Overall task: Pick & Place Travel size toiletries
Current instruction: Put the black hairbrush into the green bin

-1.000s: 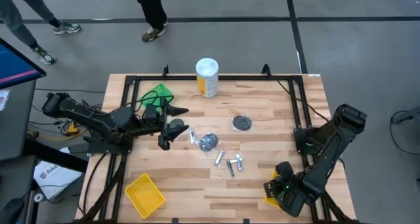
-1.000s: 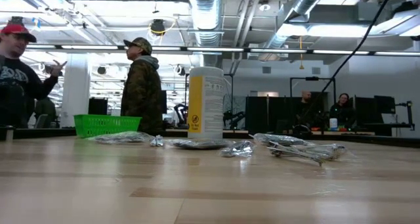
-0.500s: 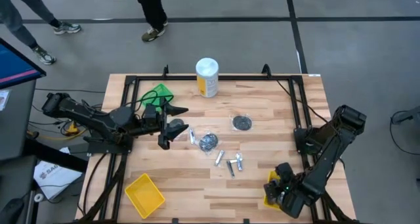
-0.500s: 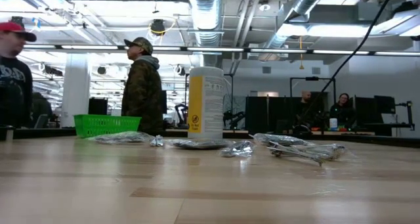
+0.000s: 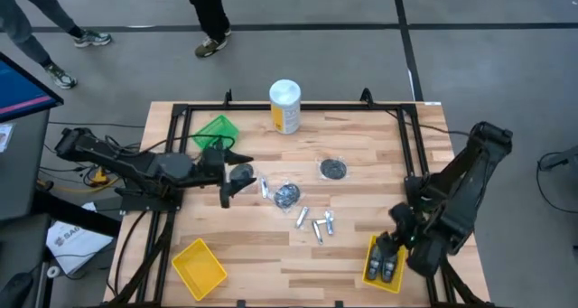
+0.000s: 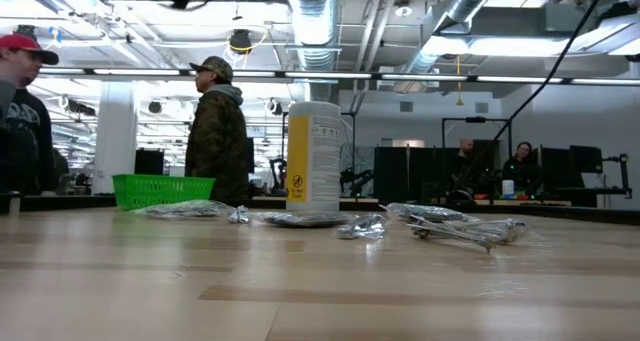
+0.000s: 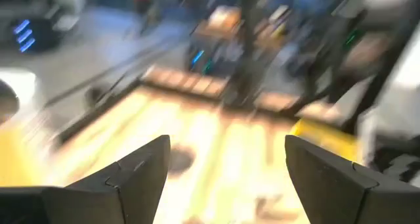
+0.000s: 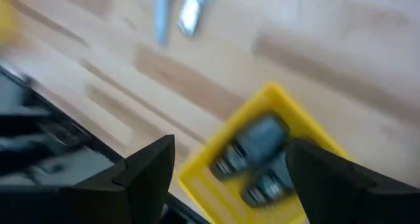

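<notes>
Currently your right tool (image 5: pixel 400 242) hovers at the lower right of the high view, just above a yellow bin (image 5: pixel 382 261) at the tabletop's (image 5: pixel 361 154) edge; its fingers (image 8: pixel 147 168) stand apart with nothing between them. Two dark oval pods (image 8: pixel 256 145) lie side by side inside that bin. Your left tool (image 5: pixel 237 168) sits at centre left, fingers (image 7: pixel 141 175) spread wide and empty, just beside one dark disc (image 5: pixel 242 172). Two more discs (image 5: pixel 287 195) rest near the middle, with small silver tubes (image 5: pixel 316 225) scattered just below them. A white-and-yellow canister (image 5: pixel 284 107) stands upright at the upper centre.
</notes>
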You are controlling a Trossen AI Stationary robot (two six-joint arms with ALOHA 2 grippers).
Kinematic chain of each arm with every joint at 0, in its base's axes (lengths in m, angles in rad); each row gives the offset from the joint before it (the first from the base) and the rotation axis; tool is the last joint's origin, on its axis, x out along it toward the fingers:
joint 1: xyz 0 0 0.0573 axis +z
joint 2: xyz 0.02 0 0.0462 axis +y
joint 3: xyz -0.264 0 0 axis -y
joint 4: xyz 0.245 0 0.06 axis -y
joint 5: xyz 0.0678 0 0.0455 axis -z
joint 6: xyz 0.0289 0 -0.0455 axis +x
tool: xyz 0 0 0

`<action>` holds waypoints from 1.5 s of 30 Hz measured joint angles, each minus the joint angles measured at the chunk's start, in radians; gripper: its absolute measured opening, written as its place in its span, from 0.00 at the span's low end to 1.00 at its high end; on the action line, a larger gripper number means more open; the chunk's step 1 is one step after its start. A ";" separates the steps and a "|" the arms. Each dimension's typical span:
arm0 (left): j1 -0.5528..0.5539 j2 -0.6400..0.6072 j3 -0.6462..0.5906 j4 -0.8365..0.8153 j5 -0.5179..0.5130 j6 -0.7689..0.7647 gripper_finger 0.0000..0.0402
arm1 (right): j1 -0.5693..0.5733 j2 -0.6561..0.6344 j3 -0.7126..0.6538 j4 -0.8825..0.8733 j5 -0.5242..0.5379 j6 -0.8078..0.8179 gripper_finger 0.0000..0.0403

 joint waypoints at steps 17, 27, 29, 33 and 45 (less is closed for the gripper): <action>0.218 0.209 -0.151 -0.407 0.072 -0.406 0.72 | -0.186 -0.184 0.000 0.109 0.296 -0.533 0.68; 0.296 0.269 -0.230 -0.297 0.081 -0.323 0.72 | -0.259 -0.203 0.000 0.148 0.293 -0.634 0.68; 0.296 0.298 -0.236 -0.279 0.080 -0.326 0.72 | -0.264 -0.203 0.000 0.149 0.291 -0.644 0.68; 0.300 0.379 -0.238 -0.264 0.071 -0.327 0.72 | -0.264 -0.203 0.000 0.152 0.291 -0.647 0.68; 0.307 0.517 -0.233 -0.169 0.096 -0.339 0.64 | -0.264 -0.203 0.000 0.174 0.288 -0.651 0.68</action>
